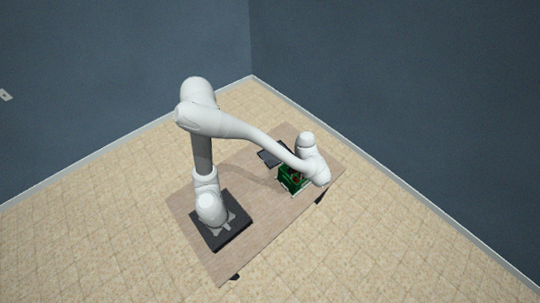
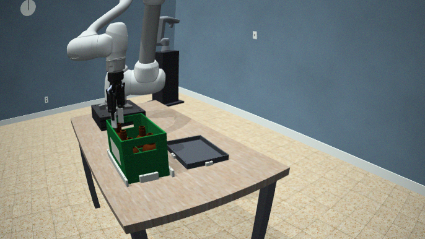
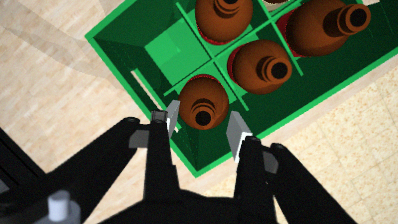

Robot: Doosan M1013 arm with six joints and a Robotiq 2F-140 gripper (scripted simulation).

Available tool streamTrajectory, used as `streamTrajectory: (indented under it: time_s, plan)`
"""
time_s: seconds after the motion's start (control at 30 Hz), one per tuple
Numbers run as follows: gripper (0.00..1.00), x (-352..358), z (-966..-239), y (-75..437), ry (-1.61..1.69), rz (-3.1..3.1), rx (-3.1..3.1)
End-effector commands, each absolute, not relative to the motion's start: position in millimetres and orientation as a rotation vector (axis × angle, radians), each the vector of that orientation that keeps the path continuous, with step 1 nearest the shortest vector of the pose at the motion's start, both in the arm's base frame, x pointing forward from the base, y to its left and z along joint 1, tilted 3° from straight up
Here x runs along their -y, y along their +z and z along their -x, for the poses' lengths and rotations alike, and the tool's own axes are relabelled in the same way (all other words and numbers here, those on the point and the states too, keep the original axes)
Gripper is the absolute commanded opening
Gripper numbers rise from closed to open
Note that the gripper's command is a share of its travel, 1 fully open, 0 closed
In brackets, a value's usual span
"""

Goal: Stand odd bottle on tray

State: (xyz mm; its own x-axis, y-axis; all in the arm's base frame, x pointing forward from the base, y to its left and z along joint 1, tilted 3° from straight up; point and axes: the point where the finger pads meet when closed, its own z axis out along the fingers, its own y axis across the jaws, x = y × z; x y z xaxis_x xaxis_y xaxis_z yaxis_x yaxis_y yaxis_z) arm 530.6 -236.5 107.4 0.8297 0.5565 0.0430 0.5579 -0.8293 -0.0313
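Near the bench's long edge, the green crate [image 1: 284, 184] [image 2: 145, 164] [image 3: 145, 115] holds brown bottles [image 2: 142, 131] [image 3: 262, 67]. Above one, the gripper's [image 2: 118, 121] [image 3: 204, 125] fingers stand apart, gripping nothing.

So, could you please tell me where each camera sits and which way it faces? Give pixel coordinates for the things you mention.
Top: high above, looking down across the table [image 1: 254, 221]; nearly the whole arm [image 1: 239, 129] shows, the gripper hidden.
Exterior: beyond the table's crate end, looking back along it towards the arm base [image 2: 99, 116]; the arm and gripper [image 2: 118, 121] [image 3: 203, 117] show.
Wrist: on the arm's end, looking down past the gripper's fingers into the crate [image 1: 286, 184] [image 2: 145, 165] [image 3: 145, 107].
Top and exterior share the table, crate and tray [image 1: 270, 159] [image 2: 198, 152].
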Motion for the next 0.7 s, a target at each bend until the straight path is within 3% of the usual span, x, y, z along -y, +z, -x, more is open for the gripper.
streamTrajectory:
  time_s: [0.0, 0.67]
  plan:
    - [0.38, 233.5, -529.4, 101.3, -0.049, 2.957, 0.912]
    - [0.38, 233.0, -529.6, 91.5, -0.049, 2.957, 0.912]
